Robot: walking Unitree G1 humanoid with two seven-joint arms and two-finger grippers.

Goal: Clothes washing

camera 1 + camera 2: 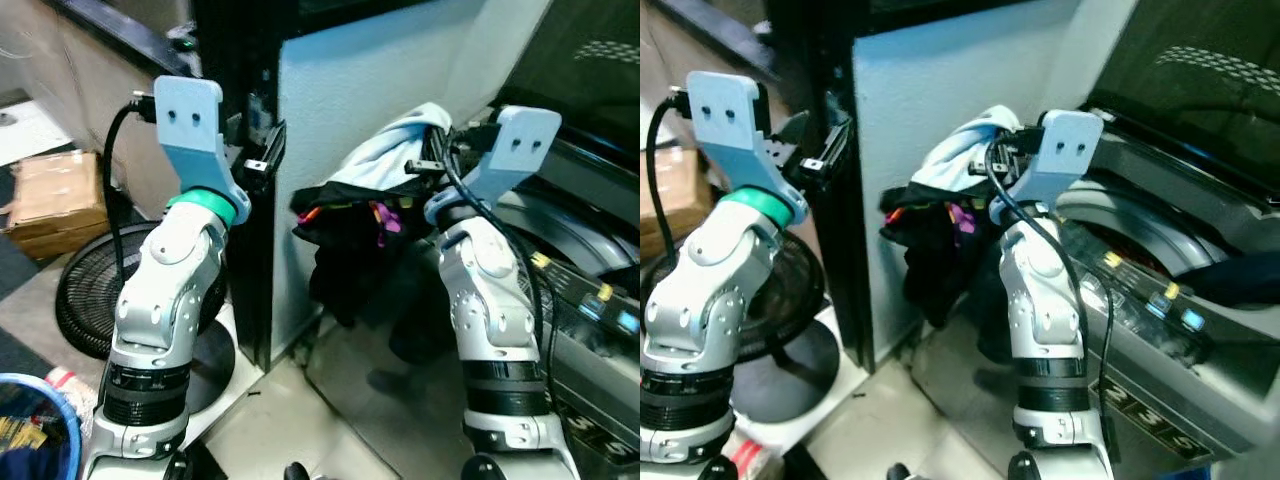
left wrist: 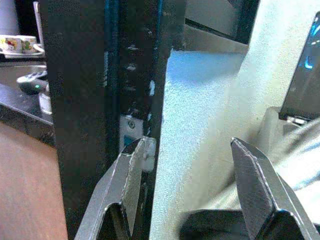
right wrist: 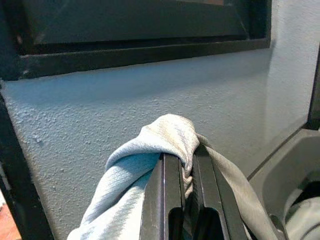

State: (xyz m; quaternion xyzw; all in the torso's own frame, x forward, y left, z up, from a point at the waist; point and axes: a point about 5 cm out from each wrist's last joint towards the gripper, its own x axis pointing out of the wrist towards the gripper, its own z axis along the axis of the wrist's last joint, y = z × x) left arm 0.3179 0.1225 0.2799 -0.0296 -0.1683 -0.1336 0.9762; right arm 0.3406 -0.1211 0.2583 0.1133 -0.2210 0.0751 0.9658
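Currently right claw (image 3: 186, 200) raised beside the washer (image 1: 1160, 300), pinching a pale grey garment (image 3: 150, 165), while left claw (image 2: 192, 190) is raised too, fingers spread.

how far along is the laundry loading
Done: the washer has its lid up. In hand: the right gripper is shut on a pale cloth, with dark clothes hanging below it, beside the washer. The left gripper is open. Left: dropping the bundle into the drum.
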